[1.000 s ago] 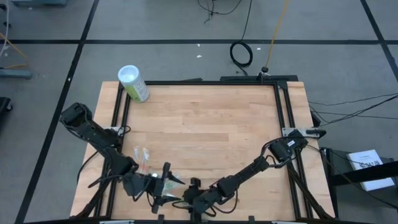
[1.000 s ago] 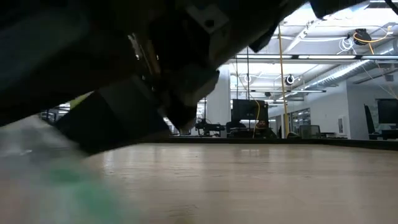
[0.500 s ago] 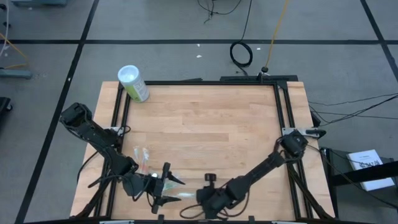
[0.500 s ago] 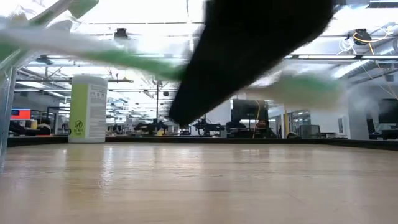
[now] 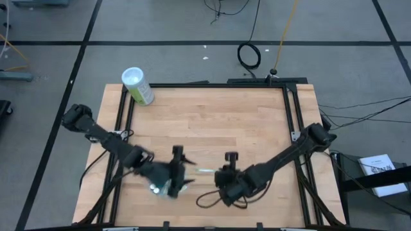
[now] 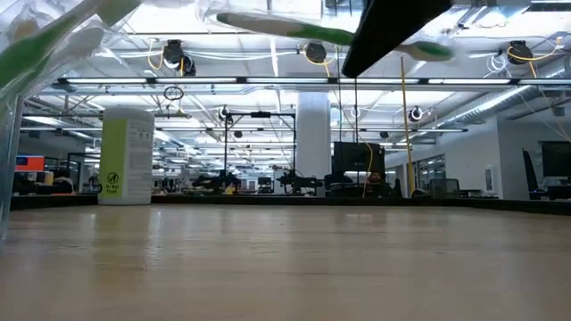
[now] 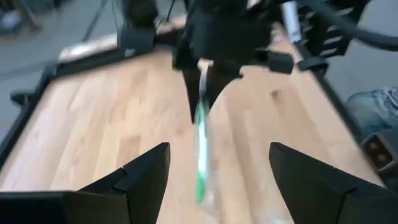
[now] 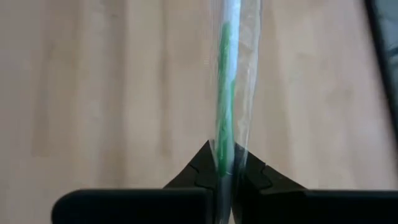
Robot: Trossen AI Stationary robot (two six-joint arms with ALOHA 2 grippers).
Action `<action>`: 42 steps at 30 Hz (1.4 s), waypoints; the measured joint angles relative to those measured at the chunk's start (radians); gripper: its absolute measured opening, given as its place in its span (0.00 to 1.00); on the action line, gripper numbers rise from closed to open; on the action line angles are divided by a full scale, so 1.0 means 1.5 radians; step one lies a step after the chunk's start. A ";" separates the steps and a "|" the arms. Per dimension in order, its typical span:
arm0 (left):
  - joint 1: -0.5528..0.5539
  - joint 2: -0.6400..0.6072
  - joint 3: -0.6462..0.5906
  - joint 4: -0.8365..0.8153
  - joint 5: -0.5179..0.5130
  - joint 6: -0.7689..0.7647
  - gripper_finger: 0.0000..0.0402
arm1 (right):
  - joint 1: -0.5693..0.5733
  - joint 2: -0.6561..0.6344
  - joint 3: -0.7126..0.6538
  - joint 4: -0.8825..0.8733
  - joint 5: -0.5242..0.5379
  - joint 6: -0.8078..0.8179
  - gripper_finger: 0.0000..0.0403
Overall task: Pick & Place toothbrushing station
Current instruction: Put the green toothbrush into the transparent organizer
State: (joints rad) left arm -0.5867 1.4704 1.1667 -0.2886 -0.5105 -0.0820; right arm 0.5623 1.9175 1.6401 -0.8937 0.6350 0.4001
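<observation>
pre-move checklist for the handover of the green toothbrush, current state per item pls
1. Right pincer shut on the green toothbrush: ok, fingertips pinch one end in the right wrist view.
2. Toothbrush off the table: ok, the low view shows it up in the air.
3. Left pincer open to receive: ok, both fingers stand wide apart.
4. Toothbrush lined up with the left pincer: ok, in the left wrist view its free end points into the gap, touching neither finger.
5. Green canister out of the way: ok, it lies at the far left corner, apart from both arms.
6. Holder and tubes located: holder ok, partly hidden under the left pincer; tubes cannot tell.
</observation>
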 joint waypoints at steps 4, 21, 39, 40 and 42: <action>0.091 0.000 0.034 -0.080 0.086 0.007 0.70 | -0.042 -0.037 -0.017 -0.001 0.022 -0.123 0.02; 0.345 0.000 0.048 -0.161 0.236 0.064 0.70 | -0.189 -0.082 -0.019 0.097 0.029 -0.404 0.02; 0.367 0.000 0.048 -0.225 0.247 0.008 0.04 | -0.242 -0.086 -0.018 0.153 -0.085 -0.398 0.10; 0.372 0.000 0.048 -0.232 0.236 0.002 0.04 | -0.245 -0.086 -0.018 0.148 -0.082 -0.398 0.12; 0.387 0.000 0.048 -0.250 0.225 -0.019 0.02 | -0.249 -0.086 -0.018 0.140 -0.070 -0.407 0.15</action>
State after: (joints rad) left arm -0.0068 1.4704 1.2381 -0.6637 -0.1736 -0.1112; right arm 0.1894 1.7885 1.6138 -0.6834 0.5306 -0.2098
